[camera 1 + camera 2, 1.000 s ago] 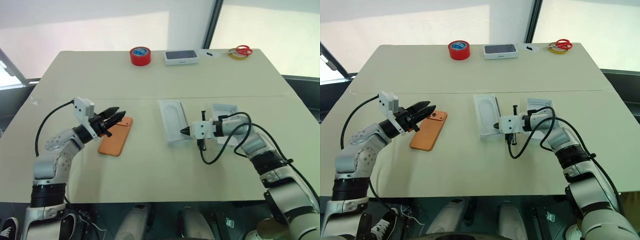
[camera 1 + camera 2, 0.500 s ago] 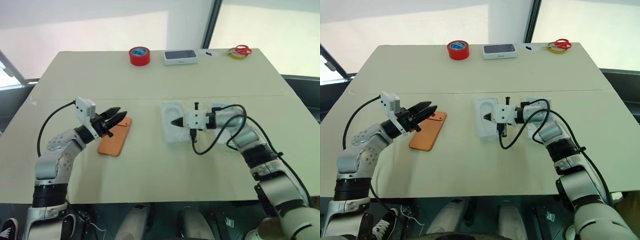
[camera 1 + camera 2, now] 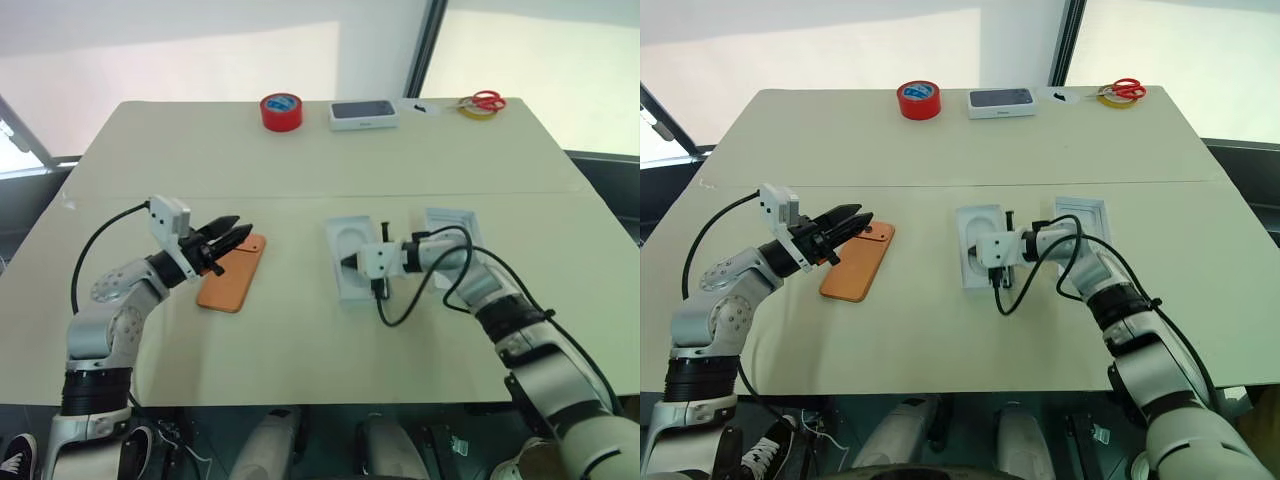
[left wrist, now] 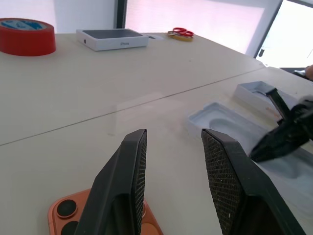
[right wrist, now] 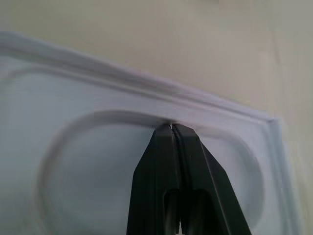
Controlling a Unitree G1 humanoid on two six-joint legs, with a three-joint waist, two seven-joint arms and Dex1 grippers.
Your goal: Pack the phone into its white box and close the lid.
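left gripper (image 4: 172, 161) fingers apart, empty, hovered over phone (image 3: 231, 273) camera end. right gripper (image 5: 172, 128) fingers pressed together, tips in oval recess of white insert (image 3: 977, 243). white box (image 3: 452, 231) lay behind right fingers.

The right hand (image 3: 347, 262) hides part of the white insert (image 3: 352, 240).

Table (image 3: 300, 150): smooth matt cream surface with a faint sheen. Phone (image 3: 232, 273): matt orange back, glossy dark lenses. Insert with oval recess (image 3: 352, 255): moulded white, pulp-like, smooth and matt. Left gripper (image 4: 173, 161): black plastic fingers (image 4: 222, 181) with fine ribbed pads. Tape roll (image 3: 281, 111): glossy red. Dark-topped box (image 3: 364, 114): white card, smooth.
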